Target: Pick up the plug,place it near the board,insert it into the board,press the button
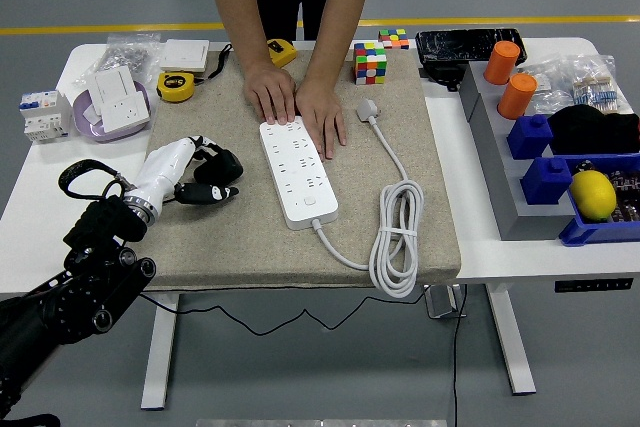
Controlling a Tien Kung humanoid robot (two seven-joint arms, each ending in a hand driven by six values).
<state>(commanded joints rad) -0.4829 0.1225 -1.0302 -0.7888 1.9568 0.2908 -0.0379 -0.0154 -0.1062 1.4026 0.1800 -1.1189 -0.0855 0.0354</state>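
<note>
Open mat (200, 237) lies between the left hand (190, 175) and the power strip (298, 171); nothing stands on that stretch. Person's hands (296, 99) press flat on the strip's far end, blocking approach from the far side. Plug (368, 108) lies right of those hands, with bare mat around it. Its cable (396, 237) runs near and coils at the mat's right near corner. Colour cube (370, 62) stands just beyond the plug. Grey rack (490, 162) walls the right edge.

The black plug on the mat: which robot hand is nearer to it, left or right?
Left. The left hand is curling its fingers around the black plug on the mat's left part. The right hand is not in view.
</note>
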